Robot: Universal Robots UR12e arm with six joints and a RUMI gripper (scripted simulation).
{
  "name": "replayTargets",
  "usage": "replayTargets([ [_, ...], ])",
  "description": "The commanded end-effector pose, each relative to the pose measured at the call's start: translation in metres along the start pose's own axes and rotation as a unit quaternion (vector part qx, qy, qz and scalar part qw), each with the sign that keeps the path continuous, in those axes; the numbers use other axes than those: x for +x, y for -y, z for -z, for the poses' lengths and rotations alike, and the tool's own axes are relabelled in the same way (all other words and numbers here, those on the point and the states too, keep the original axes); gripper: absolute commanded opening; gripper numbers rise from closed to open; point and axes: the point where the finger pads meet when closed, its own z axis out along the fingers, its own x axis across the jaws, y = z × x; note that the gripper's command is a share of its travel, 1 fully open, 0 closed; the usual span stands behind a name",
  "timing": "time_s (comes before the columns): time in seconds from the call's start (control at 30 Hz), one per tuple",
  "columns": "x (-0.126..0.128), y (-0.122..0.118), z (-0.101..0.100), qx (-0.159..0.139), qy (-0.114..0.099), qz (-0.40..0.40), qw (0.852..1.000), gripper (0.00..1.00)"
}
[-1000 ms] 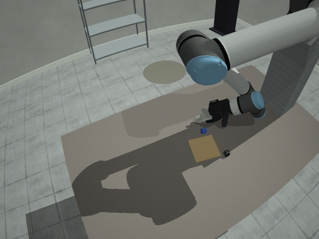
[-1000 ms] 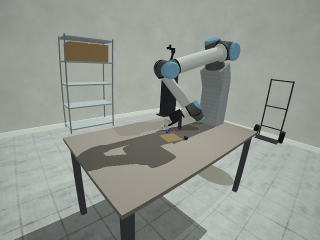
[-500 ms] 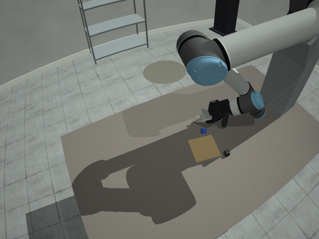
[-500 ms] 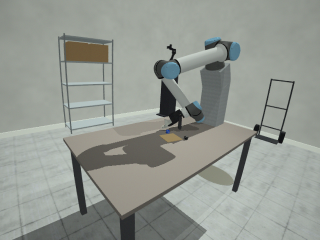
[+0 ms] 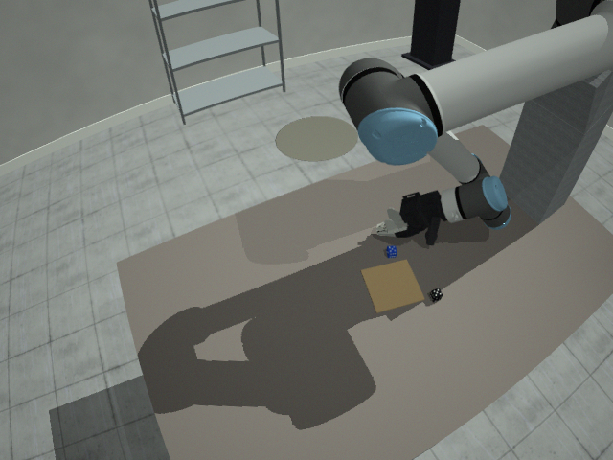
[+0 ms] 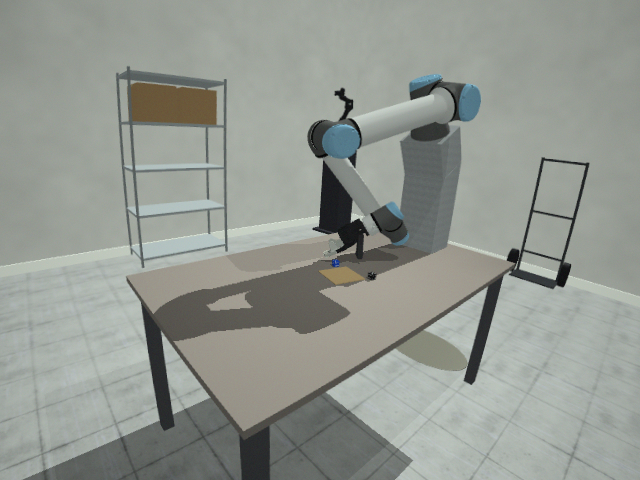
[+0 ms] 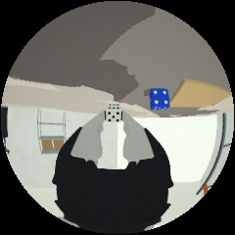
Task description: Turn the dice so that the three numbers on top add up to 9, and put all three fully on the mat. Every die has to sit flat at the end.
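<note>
My tool (image 5: 380, 228) (image 6: 329, 253) (image 7: 114, 111): tilted well over, tips low beside the blue die (image 5: 391, 251) (image 6: 335, 262) (image 7: 160, 99), fingers closed on a white die (image 7: 114, 114). Wrist (image 5: 483, 200) (image 6: 390, 223) cocked, higher than that blue die; elbow (image 5: 391, 113) (image 6: 333, 139) bent, high above it.
</note>
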Motion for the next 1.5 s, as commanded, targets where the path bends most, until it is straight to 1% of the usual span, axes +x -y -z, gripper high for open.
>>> replayTargets([
  [0.0,0.0002,-0.0004,0.0002,0.0,0.0,0.0,1.0,0.06],
  [1.47,0.0002,0.0095,-0.0067,0.0,0.0,0.0,1.0,0.06],
])
